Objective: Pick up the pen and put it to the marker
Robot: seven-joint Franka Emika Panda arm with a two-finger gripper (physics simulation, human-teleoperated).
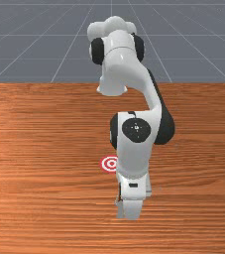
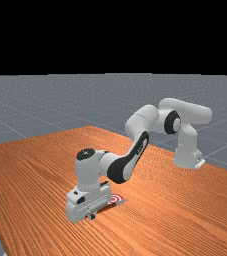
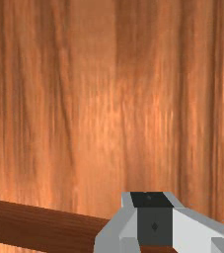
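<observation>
Arm (image 1: 134, 154) partly hiding marker (image 1: 108, 163) on table (image 1: 39, 198), cannot tell if end effector (image 2: 87, 206) is spread

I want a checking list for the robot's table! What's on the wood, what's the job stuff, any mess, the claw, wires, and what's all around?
Surface: orange-brown wooden table, with streaky grain.
Job's things: round red-and-white ringed target flat on the table, partly behind the arm in the front view. A straight dark brown strip runs up to the claw in the wrist view; pen or shadow, I can't tell.
Clutter: nothing seen.
Grippers: one grey claw, low over the table, near the target.
Cables: nothing seen.
Surroundings: white-and-grey arm; grey floor with pale lines.
</observation>
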